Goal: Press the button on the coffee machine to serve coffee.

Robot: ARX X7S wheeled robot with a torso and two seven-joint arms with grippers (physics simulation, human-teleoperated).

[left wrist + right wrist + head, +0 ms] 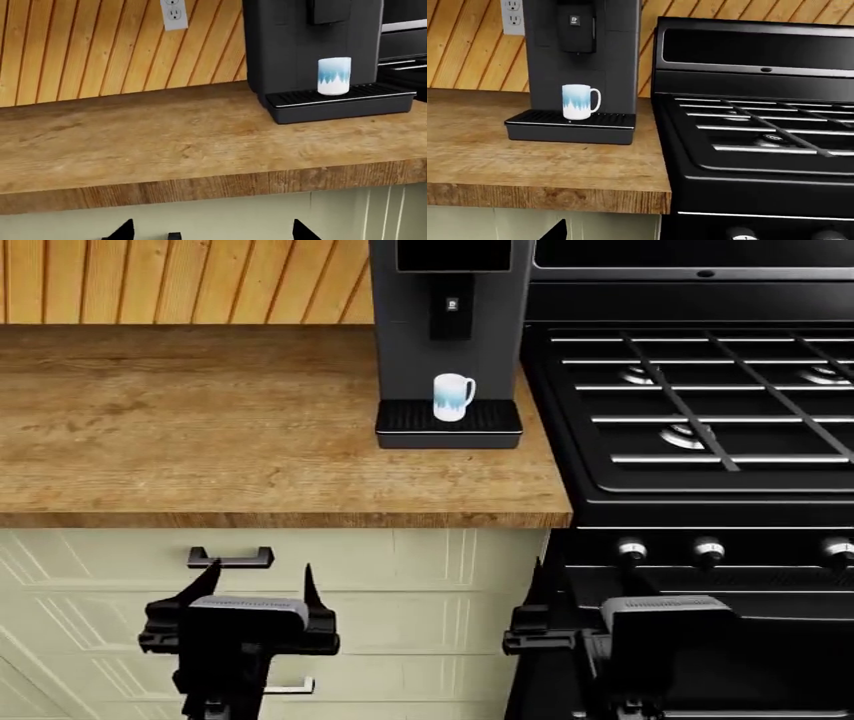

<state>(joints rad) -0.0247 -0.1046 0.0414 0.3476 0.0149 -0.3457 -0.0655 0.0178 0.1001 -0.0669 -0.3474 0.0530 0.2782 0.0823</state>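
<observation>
We count one coffee machine (447, 320) carrying one button (453, 304), one white mug (453, 396), one gas stove (694, 390) with three knobs (707, 551) in the head view, one wall outlet (173, 14), two drawer handles (230, 558), and two grippers: left (254, 592), right (567, 592).
</observation>
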